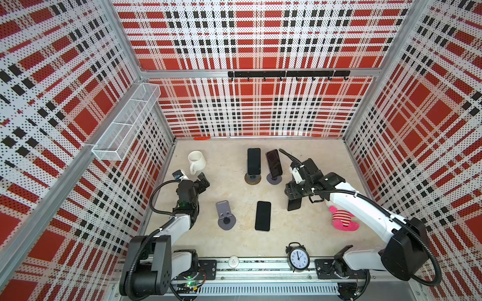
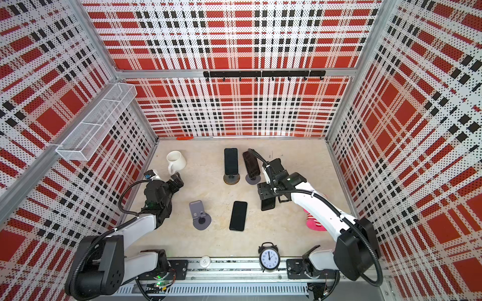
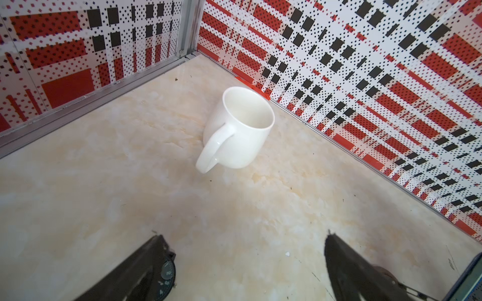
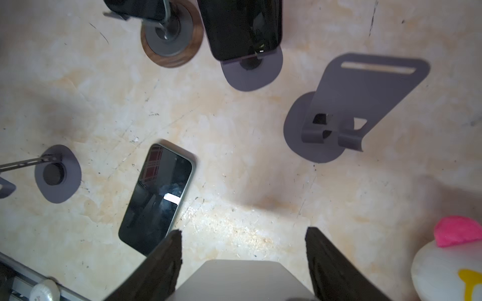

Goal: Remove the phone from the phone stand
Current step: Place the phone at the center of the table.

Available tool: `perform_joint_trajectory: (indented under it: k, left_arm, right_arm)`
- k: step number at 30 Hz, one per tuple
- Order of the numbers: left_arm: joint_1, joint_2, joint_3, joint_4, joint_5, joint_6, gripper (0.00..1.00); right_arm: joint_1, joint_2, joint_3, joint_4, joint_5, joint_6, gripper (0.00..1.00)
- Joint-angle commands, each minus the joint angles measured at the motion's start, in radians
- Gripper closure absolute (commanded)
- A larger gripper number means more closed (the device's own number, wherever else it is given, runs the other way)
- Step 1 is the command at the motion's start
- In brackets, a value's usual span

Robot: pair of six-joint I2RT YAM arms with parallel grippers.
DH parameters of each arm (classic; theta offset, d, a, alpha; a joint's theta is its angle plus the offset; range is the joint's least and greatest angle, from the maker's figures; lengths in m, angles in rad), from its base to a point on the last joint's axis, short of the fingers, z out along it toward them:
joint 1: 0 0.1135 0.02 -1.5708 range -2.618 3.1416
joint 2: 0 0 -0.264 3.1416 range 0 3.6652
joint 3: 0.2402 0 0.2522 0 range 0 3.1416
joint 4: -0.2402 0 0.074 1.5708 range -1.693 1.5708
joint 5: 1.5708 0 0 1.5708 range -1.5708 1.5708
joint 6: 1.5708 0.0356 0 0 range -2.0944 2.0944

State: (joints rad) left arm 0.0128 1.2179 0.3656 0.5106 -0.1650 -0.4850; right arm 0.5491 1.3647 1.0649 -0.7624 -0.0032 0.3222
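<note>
My right gripper (image 4: 243, 234) is shut on a phone (image 4: 242, 278), which shows as a grey slab between its fingers. In both top views that phone (image 1: 294, 204) (image 2: 268, 203) hangs dark below the gripper, above the floor. An empty grey phone stand (image 4: 339, 104) stands just beyond it. Two more phones (image 1: 253, 161) (image 1: 273, 163) lean on stands at the back. Another phone (image 1: 263, 215) lies flat at the middle, beside a second empty stand (image 1: 225, 213). Far left, my left gripper (image 3: 243, 237) is open over bare floor.
A white mug (image 1: 197, 161) (image 3: 242, 130) stands at the back left, ahead of the left gripper. A pink plush toy (image 1: 343, 219) lies under the right arm. An alarm clock (image 1: 298, 258) sits at the front rail. A wire basket (image 1: 125, 122) hangs on the left wall.
</note>
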Motion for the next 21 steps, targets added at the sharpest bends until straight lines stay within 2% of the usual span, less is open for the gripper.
perform_joint_trajectory:
  k: [1, 13, 21]
  left_arm:
    - [0.012, 0.001, 0.021, 0.022, -0.002, 0.011, 0.02]
    - [0.012, -0.019, 0.007, 0.022, -0.004, 0.014, 0.02]
    - [0.012, -0.035, 0.001, 0.023, -0.018, 0.016, 0.02]
  right_arm:
    - [0.025, 0.018, -0.02, -0.011, -0.011, 0.03, 0.25]
    - [0.051, 0.115, -0.07, -0.034, -0.031, 0.036, 0.25]
    - [0.074, 0.178, -0.084, 0.006, 0.005, 0.061, 0.25]
